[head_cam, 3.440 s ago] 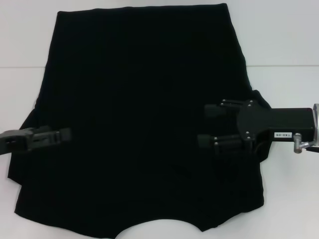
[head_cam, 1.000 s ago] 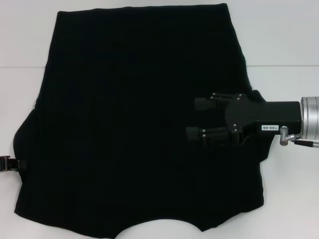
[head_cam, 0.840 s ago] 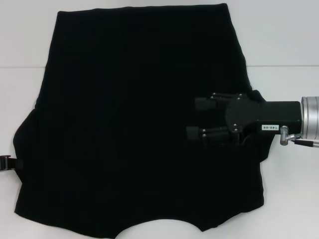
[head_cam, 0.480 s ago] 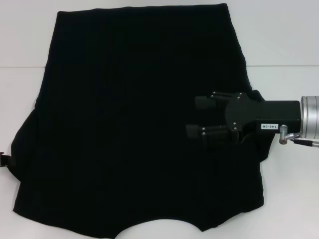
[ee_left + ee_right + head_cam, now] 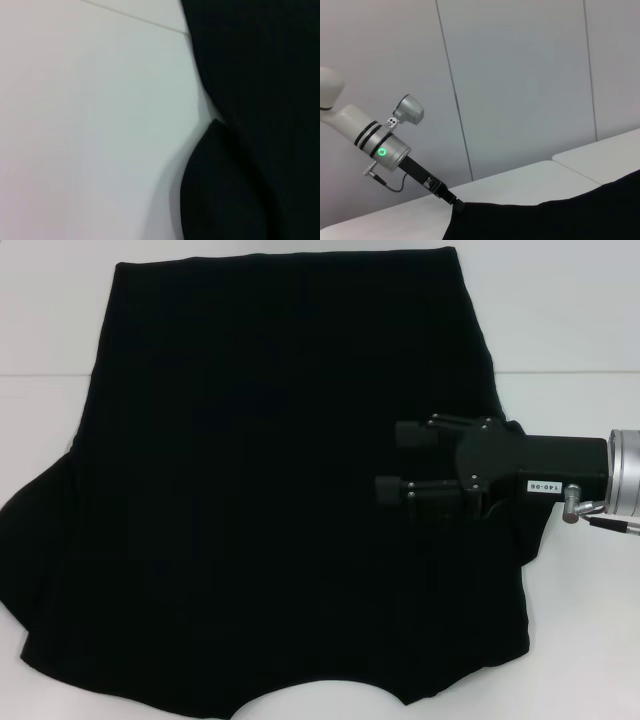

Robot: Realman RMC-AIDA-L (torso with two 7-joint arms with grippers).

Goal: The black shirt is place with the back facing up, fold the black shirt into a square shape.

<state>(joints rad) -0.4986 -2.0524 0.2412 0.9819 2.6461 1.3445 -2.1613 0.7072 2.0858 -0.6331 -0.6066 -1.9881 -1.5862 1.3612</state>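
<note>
The black shirt (image 5: 270, 490) lies spread flat on the white table, plain side up, with its curved neckline at the near edge. No lettering shows. My right gripper (image 5: 392, 462) is open and empty, held over the shirt's right side beside the folded-in right sleeve. My left gripper is out of the head view. It shows far off in the right wrist view (image 5: 454, 203), at the shirt's left edge (image 5: 560, 220). The left wrist view shows only the shirt's edge (image 5: 250, 125) on the table.
The white table (image 5: 570, 330) shows bare to the left and right of the shirt and along the far edge. A seam (image 5: 580, 371) runs across the tabletop. A grey panelled wall (image 5: 520, 75) stands behind the table.
My left gripper has drawn back to the left and out of the head view. The shirt's left sleeve now spreads farther left. My right gripper moved left over the shirt, then rose slightly.
</note>
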